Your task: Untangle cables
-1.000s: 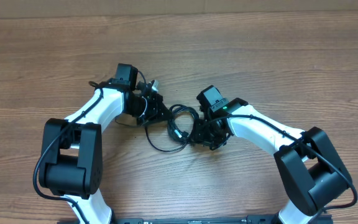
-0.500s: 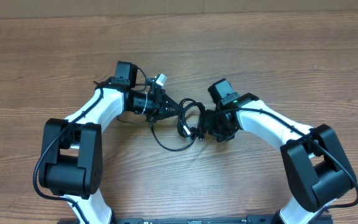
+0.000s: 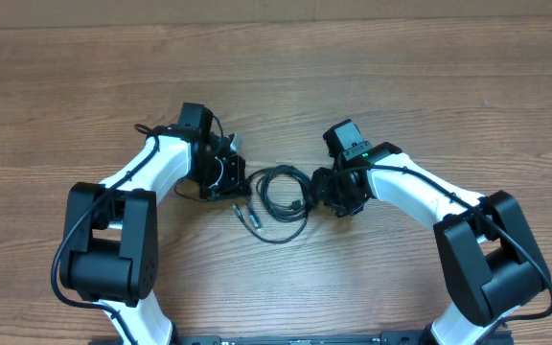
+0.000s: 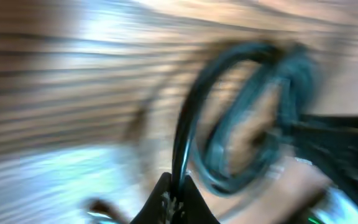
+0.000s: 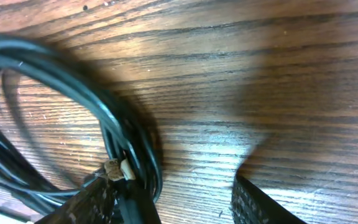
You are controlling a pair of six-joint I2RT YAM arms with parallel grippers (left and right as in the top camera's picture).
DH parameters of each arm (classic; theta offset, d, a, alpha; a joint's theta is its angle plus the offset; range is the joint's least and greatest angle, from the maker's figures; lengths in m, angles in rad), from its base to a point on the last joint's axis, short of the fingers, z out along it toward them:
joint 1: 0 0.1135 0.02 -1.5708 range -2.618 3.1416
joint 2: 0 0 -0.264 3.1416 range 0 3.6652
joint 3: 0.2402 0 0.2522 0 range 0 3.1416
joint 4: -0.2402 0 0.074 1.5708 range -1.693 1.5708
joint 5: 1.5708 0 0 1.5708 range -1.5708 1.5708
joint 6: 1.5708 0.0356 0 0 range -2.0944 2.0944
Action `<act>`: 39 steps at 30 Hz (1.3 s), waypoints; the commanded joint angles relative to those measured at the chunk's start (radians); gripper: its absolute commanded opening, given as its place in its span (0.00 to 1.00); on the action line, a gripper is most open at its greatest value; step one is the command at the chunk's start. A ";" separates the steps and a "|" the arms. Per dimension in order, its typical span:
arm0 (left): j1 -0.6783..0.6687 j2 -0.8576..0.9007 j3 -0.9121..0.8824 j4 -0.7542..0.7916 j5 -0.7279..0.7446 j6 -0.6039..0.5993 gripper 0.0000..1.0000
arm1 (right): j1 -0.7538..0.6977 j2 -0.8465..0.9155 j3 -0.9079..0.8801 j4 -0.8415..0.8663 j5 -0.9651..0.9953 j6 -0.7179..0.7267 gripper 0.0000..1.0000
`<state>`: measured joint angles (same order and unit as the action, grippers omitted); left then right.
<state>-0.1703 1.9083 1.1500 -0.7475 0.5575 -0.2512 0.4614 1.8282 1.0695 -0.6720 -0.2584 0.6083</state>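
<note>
The cables [image 3: 281,192] lie as a small black coil on the wooden table [image 3: 276,77], between the two arms. One plug end [image 3: 247,217] trails out to the lower left. My left gripper [image 3: 238,180] sits at the coil's left edge. In the blurred left wrist view, the left gripper [image 4: 178,193] is shut on one strand of the cables [image 4: 188,118]. My right gripper [image 3: 326,192] is at the coil's right edge. In the right wrist view, the right gripper [image 5: 173,208] stands open. The cables [image 5: 73,93] rest against its left finger [image 5: 86,202], with bare wood up to the right finger [image 5: 263,205].
The wooden table extends all round the coil. Both arm bases [image 3: 113,249] stand near the front edge, left and right.
The left gripper swung up and right with its strand, then came back down and left. The coil now lies flatter. The right gripper's jaws have opened and it shifted a little right.
</note>
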 commanded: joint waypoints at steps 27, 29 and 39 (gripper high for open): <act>-0.162 0.003 0.090 -0.116 -0.143 -0.274 0.22 | -0.001 -0.002 -0.010 0.008 0.003 -0.007 0.57; -0.185 0.003 0.079 -0.087 -0.146 -0.278 0.20 | -0.001 -0.002 -0.010 0.008 0.004 -0.007 0.57; -0.211 0.003 0.064 -0.092 -0.229 -0.311 0.25 | -0.001 -0.002 -0.010 0.008 0.004 -0.007 0.57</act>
<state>-0.3756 1.9141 1.2346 -0.8379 0.3653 -0.5442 0.4618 1.8282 1.0695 -0.6670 -0.2584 0.6056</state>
